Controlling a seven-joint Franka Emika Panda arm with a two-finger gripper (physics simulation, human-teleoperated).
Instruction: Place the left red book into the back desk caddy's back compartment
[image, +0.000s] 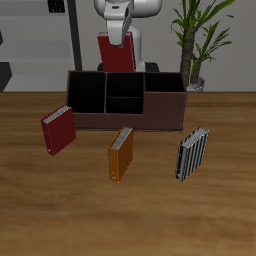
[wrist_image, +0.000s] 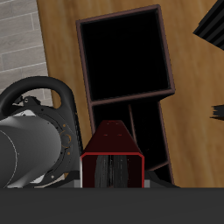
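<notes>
My gripper (image: 120, 38) is shut on the bright-red book (image: 112, 51) and holds it upright in the air above the back edge of the dark reddish-brown desk caddy (image: 160, 112). The book hangs over the caddy's divided middle, just behind the small back compartment (image: 125, 85). In the wrist view the book (wrist_image: 112, 154) shows edge-on with its grey page block, and the caddy lies below it, with one large side cell (wrist_image: 122, 54) open to view. The book partly hides the middle cells there.
A darker maroon-red book (image: 58, 130) stands tilted in front of the caddy's end. An orange book (image: 121, 154) and a black-and-white striped book (image: 192, 153) stand nearer the table's front edge. A potted plant (image: 196, 45) stands behind the caddy.
</notes>
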